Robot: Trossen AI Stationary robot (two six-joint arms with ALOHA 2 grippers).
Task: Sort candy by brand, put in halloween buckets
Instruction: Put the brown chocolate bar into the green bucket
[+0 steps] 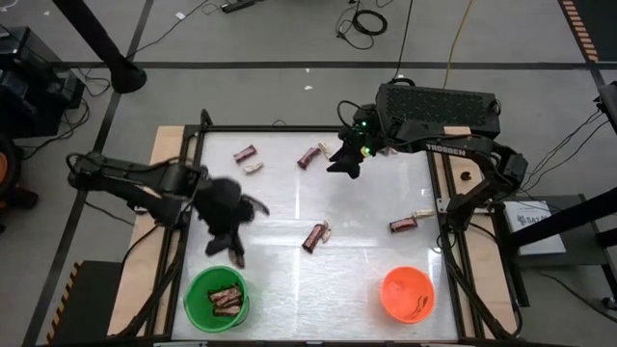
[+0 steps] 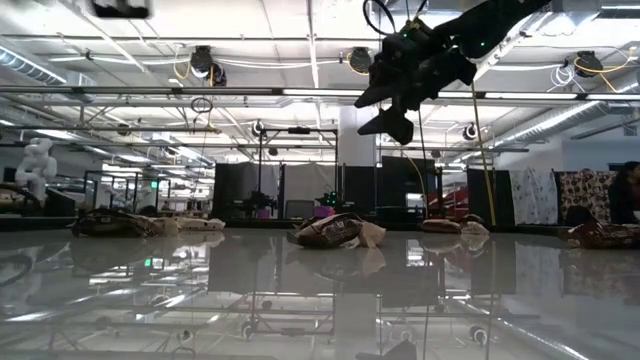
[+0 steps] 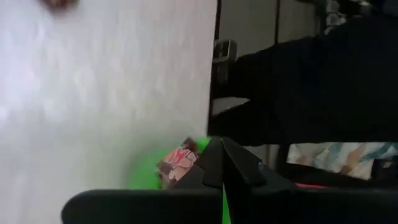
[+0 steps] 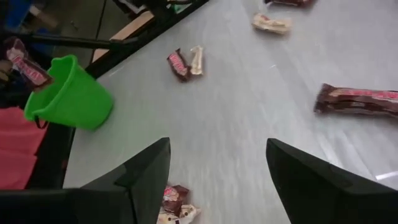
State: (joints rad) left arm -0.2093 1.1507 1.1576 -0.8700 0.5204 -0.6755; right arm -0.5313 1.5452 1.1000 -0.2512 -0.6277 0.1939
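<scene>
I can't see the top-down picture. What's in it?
The left pincer, shut on a dark wrapped candy bar, hangs near the round green plastic bucket. The right pincer is open at the table's far edge; an orange bucket waits at the near edge.

Left gripper (image 1: pixel 234 253) hides part of the green bucket (image 1: pixel 198 301); wrapper brands unreadable.

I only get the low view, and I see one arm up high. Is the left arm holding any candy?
Observer: Yes. The left pincer is shut on a dark-wrapped bar.
Operator: Where is it?
Observer: Raised close to the rim of the green bucket, on the table's left side.
Operator: Anything in that bucket?
Observer: Other dark bars lie inside it.
</scene>
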